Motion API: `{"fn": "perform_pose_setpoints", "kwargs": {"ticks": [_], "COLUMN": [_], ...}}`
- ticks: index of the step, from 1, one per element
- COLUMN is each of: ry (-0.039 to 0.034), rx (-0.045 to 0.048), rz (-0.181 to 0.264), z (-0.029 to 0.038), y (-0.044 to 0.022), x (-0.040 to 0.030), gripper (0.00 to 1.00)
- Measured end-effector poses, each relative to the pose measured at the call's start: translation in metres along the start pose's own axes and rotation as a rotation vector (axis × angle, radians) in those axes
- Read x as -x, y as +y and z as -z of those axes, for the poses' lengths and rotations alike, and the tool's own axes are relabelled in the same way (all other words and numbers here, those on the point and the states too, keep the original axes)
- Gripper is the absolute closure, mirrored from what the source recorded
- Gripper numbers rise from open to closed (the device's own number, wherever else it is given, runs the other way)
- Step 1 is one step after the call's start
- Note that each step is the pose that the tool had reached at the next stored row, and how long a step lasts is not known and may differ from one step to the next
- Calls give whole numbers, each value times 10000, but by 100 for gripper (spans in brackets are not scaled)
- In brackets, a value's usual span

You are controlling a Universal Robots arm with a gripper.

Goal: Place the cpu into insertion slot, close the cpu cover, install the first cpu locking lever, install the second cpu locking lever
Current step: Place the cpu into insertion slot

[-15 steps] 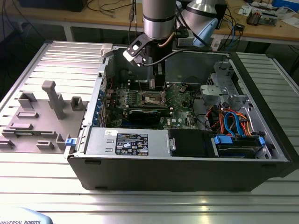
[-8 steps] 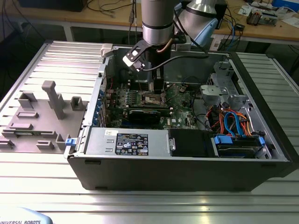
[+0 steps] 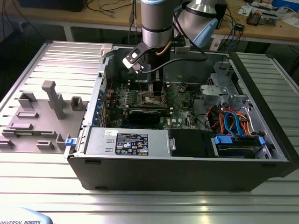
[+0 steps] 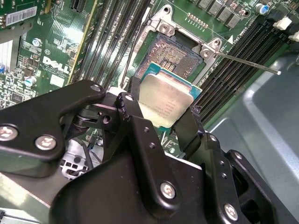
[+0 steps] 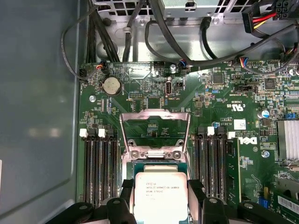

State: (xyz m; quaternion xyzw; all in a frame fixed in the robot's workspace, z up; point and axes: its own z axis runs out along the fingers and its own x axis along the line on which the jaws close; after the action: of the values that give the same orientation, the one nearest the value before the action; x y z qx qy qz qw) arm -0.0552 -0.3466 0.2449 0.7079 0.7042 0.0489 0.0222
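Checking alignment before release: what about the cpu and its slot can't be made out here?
1. Second wrist view: the claw hides the cpu's near edge, so contact with the insertion slot is unclear.
2. First wrist view: the cpu covers the slot; the picture's edge cuts off its near side.
3. Exterior view: the arm hides much of the slot.

We see a counter (image 3: 154,205) of silvery metal, with long ribs running across its top. An open black computer case (image 3: 187,175) lies on it with the open side up, and it takes the middle of the counter. Just beside the case, on the exterior view's left, a flat grey fixture plate (image 3: 28,133) rests on the ribs and carries several upright grey blocks (image 3: 52,95). At the near corner on the exterior view's left sits a pale rounded object (image 3: 23,218); we cannot tell what it is.
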Motion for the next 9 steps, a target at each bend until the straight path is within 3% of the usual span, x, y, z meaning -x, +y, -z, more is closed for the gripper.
{"fn": "perform_pose_setpoints", "kwargs": {"ticks": [9], "ry": [0], "rx": [0], "rz": [-2], "z": [-1], "y": [0], "x": [0], "gripper": [46]}}
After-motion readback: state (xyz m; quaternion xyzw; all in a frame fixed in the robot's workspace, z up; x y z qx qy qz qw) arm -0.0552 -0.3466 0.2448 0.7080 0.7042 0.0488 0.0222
